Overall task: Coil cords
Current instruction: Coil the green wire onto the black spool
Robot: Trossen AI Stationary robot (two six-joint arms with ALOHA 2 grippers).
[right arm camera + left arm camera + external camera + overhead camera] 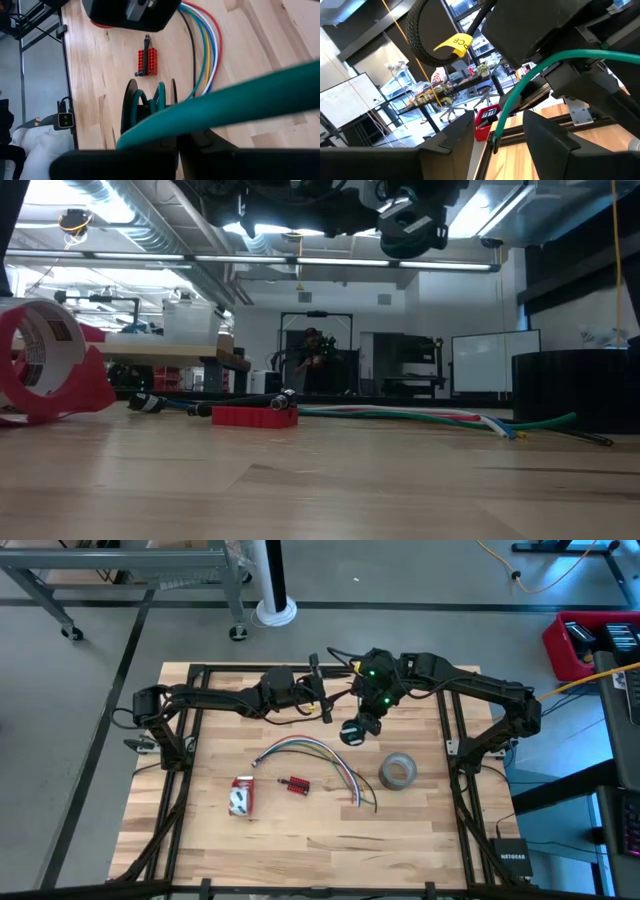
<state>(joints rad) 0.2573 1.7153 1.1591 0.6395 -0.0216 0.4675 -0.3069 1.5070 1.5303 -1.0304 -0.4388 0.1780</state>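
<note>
On the wooden table (310,830) lie a red tape dispenser (241,796), a red block (297,784), coloured wires (320,752) and a grey tape roll (398,772); workshop beyond. Above, the right gripper (352,732), fingers together, clamps the teal cord (220,107), which runs between the left gripper's (324,710) parted fingers (447,145).

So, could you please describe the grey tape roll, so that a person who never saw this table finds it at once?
Start at the wooden table and go toward its right side. The grey tape roll lies flat there, just right of the fanned coloured wires. It is the only grey ring; its neighbours are wires and small red things.
</note>
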